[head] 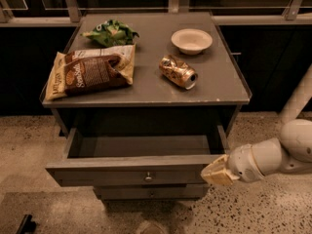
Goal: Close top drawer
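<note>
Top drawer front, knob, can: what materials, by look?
Top drawer: matte grey, painted metal or laminate, unclear which. Knob: small, shiny, likely metal. Can: dented, glinting, thin aluminium. Gripper, by the drawer's front right corner: dull tan, maybe plastic or rubber.

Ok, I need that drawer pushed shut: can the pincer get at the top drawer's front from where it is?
Probably yes. The pincer sits at the right end of the pulled-out front of the top drawer, with nothing between them, and the knob at its centre is unobstructed too.
</note>
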{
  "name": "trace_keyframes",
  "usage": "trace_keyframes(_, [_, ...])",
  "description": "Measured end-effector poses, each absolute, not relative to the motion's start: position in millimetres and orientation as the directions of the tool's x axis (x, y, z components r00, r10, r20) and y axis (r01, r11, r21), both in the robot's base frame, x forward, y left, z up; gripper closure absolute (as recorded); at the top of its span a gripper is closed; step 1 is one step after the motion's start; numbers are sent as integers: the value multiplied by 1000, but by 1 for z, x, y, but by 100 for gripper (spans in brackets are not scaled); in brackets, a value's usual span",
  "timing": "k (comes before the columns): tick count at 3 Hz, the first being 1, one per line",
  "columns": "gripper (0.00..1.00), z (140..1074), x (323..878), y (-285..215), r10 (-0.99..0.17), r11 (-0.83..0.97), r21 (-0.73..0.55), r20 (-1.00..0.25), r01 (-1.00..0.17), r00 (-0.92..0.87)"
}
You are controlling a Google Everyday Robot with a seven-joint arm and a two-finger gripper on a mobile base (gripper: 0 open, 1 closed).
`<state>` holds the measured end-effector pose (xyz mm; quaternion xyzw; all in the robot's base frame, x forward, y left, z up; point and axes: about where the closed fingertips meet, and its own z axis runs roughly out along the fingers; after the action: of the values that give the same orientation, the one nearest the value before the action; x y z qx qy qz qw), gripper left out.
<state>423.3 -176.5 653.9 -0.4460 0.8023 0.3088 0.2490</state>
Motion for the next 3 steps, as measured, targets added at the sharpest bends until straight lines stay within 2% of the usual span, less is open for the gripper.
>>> trace_keyframes(1, [100,651,439,-165,-570,389,250,-691,-887,-445])
trace_keyframes(2, [100,654,468,-155,-563,400,166,-732,-901,-384])
trace_keyframes(3, [100,654,468,-155,-563,400,165,-732,-901,-384])
